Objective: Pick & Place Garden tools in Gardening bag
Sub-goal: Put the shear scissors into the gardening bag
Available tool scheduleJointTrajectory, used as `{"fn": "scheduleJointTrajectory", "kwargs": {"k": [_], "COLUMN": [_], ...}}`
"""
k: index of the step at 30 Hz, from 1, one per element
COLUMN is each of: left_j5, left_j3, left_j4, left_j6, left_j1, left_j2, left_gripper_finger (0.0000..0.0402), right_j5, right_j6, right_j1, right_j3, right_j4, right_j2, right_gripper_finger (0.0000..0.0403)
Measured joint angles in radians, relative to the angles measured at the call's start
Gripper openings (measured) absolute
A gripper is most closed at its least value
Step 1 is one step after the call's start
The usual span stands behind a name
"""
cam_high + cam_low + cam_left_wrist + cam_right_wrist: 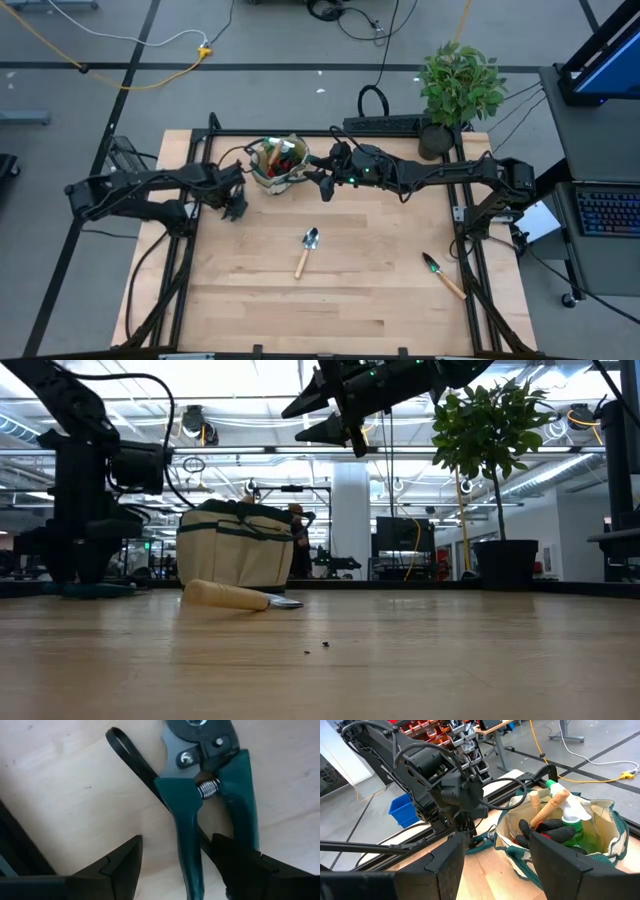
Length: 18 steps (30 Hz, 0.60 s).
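The left gripper (172,870) is hanging open and empty over the pruning shears (210,805) beside the gardening bag (277,165) — handles pointing lengthwise between its fingers — nearer than the right gripper (318,182), which is also open and empty.

A pale wooden worktop (250,300) carries the things. The gardening bag (280,165) stands near its far edge. The pruning shears (210,795) lie flat on the wood just beside the bag. A wooden-handled silver trowel (306,252) lies near the middle, and a green-bladed trowel (442,274) lies well apart, toward the right edge.
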Motion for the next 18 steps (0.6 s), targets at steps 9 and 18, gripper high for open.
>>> {"fn": "scheduleJointTrajectory", "kwargs": {"k": [9, 18], "left_j5": [-0.005, -0.001], "left_j3": [-0.050, -0.054], "left_j4": [0.079, 0.084], "left_j6": [-0.018, -0.015], "left_j1": [-0.001, -0.001], "left_j2": [-0.019, -0.032], "left_gripper_finger": [0.0235, 0.0082], "right_j5": [0.000, 0.002], "right_j6": [0.010, 0.012], "right_j1": [0.000, 0.000], "right_j3": [0.000, 0.000], "right_j4": [0.000, 0.001], "right_j2": [0.000, 0.000], "right_gripper_finger": [0.0215, 0.0215]}}
